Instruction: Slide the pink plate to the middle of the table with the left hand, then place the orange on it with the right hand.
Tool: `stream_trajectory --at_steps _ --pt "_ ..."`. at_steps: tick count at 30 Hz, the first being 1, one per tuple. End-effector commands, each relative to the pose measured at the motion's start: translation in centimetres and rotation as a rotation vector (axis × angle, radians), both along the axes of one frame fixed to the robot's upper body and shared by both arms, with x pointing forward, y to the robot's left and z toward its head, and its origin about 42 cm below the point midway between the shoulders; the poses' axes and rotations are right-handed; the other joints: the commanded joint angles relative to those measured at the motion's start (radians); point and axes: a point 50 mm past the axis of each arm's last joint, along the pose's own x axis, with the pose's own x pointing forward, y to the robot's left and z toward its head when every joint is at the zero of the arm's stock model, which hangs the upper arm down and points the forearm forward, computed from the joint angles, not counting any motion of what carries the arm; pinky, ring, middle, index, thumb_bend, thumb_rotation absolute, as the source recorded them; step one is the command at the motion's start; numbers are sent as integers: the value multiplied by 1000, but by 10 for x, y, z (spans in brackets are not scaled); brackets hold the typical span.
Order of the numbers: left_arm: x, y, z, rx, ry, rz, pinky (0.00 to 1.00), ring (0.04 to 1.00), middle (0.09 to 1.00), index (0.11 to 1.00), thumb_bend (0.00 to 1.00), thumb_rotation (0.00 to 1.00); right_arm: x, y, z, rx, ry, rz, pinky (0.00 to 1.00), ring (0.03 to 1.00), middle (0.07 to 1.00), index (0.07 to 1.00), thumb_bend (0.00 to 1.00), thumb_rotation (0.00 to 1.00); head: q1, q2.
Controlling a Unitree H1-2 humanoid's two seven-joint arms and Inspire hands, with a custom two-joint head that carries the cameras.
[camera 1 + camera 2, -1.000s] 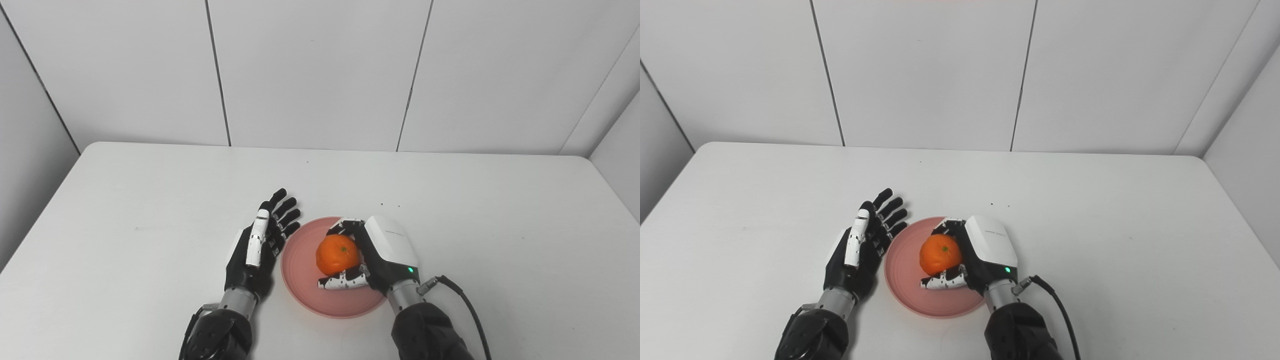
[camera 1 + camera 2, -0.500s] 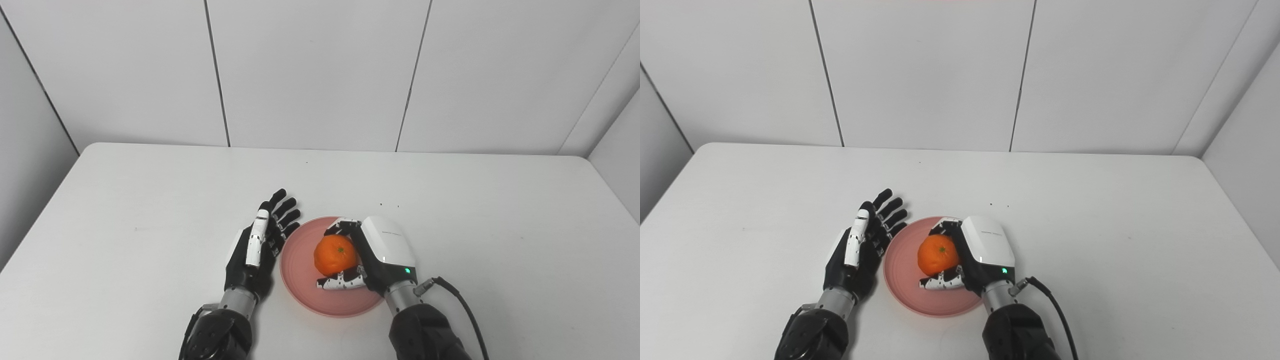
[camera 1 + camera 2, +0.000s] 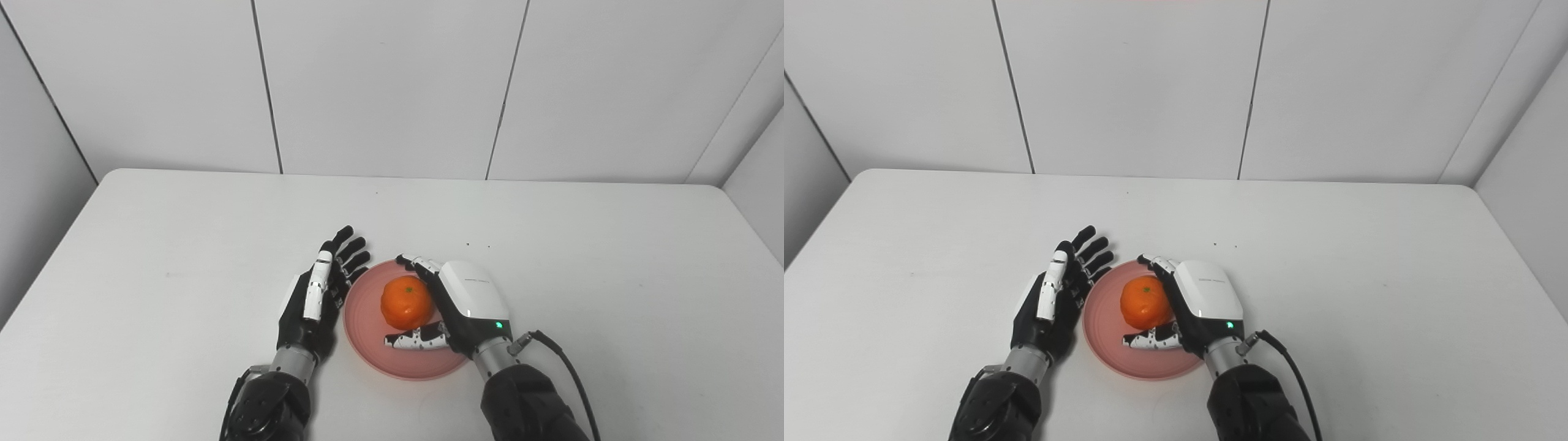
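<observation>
White table (image 3: 184, 245), orange (image 3: 404, 302) on pink plate (image 3: 367, 331) beside open-fingered right hand (image 3: 456, 303).

left hand (image 3: 313, 294) black, white strip | right hand (image 3: 456, 306) white shell, green LED

White table (image 3: 184, 245): pink plate (image 3: 367, 343) near front edge, mid-width.

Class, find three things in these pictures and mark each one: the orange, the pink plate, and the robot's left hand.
orange (image 3: 405, 303), left eye view, on the middle of its peel.
pink plate (image 3: 366, 327), left eye view, on the bare left part of its surface.
left hand (image 3: 1047, 303), right eye view, on the palm below the fingers.
</observation>
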Motion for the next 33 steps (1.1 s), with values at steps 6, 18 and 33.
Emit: stream_trajectory --at_steps 6,18,33 --pt "1 -2 1 -9 11 5 871 874 885 883 424 1000 3 -1 15 26 -45 30 795 798 832 848 974 365 -2 -2" --pt "1 -1 1 16 8 6 871 884 889 885 425 1000 -2 -13 41 136 -89 80 842 860 890 917 1000 510 -9 -4" --pt "1 2 0 -16 8 -5 881 889 897 893 415 1000 -21 -46 78 438 -111 37 812 881 911 940 1000 622 -13 -10"
